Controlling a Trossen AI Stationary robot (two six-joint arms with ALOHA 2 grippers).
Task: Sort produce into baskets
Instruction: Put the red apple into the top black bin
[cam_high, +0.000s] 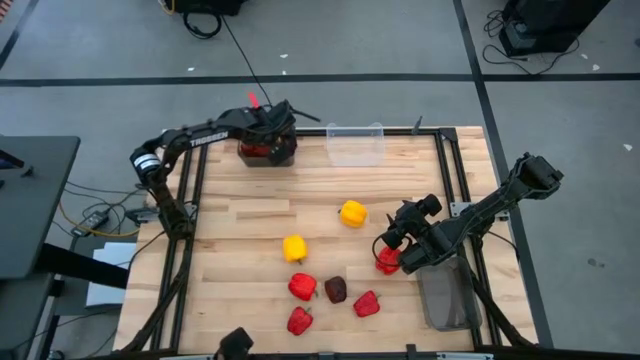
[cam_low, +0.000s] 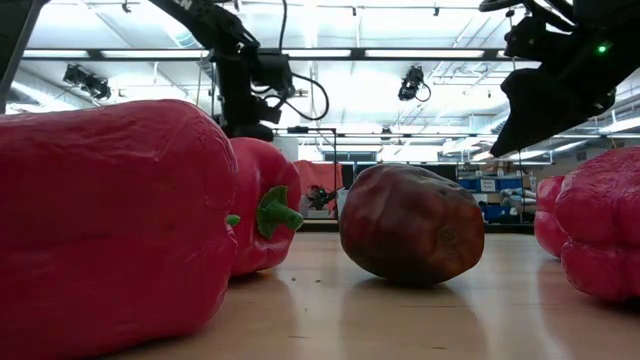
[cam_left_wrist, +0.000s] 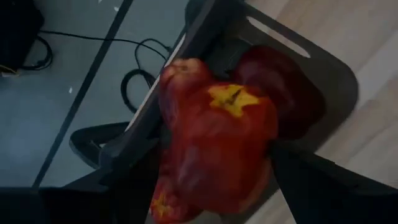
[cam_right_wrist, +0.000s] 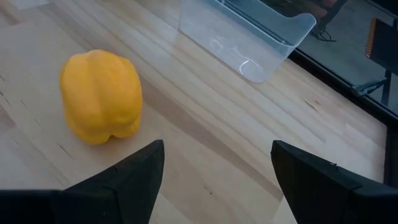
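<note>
Left hand (cam_high: 268, 128): spread above red pepper (cam_left_wrist: 217, 149) in dark grey basket (cam_left_wrist: 323, 68).
Right hand (cam_high: 392, 240): spread, empty, near yellow pepper (cam_right_wrist: 101, 96).

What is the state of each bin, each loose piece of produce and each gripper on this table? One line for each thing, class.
dark bin: upright, holds red produce.
clear bin: upright, looks empty.
mesh bin: at the table's right edge, contents hidden.
yellow peppers: loose on the table.
maroon fruit: loose among red peppers.
left gripper: over the dark bin, a red pepper between its fingers.
right gripper: open, empty, above the table.
</note>
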